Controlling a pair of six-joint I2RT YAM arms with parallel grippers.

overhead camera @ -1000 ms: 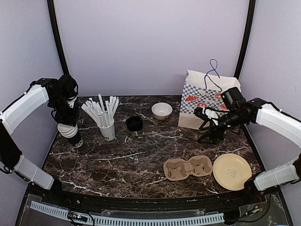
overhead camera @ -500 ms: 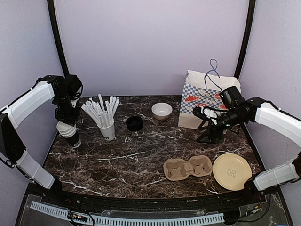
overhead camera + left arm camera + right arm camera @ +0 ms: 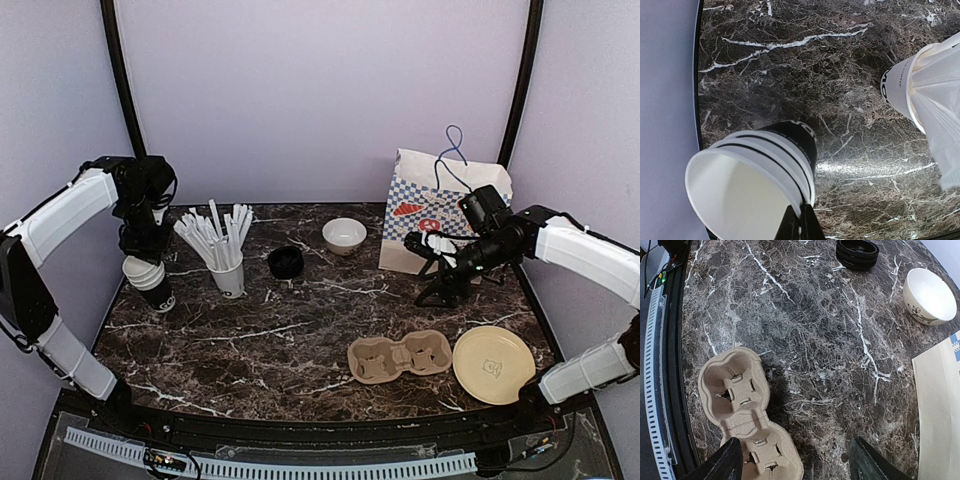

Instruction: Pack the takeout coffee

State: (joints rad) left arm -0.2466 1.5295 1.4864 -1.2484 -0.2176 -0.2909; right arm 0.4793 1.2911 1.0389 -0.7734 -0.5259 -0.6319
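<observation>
A stack of nested black paper cups (image 3: 152, 283), white inside, stands tilted at the table's left edge. It fills the lower left of the left wrist view (image 3: 755, 175). My left gripper (image 3: 141, 247) is shut on the rim of the top cup, its fingertips (image 3: 812, 227) pinching the white rim. A stack of round black lids (image 3: 286, 261) lies mid-table and shows in the right wrist view (image 3: 857, 252). My right gripper (image 3: 438, 272) is open and empty above the table, just behind the brown pulp cup carrier (image 3: 742, 410), which also shows from above (image 3: 400, 357).
A white cup of white sticks (image 3: 228, 268) stands right of the cup stack (image 3: 920, 85). A white bowl (image 3: 344, 235) and a checked paper bag (image 3: 440, 210) are at the back. A tan plate (image 3: 493, 364) lies front right.
My left gripper has shifted a little right and toward the back with the cup rim in it. My right gripper has moved slightly left.
</observation>
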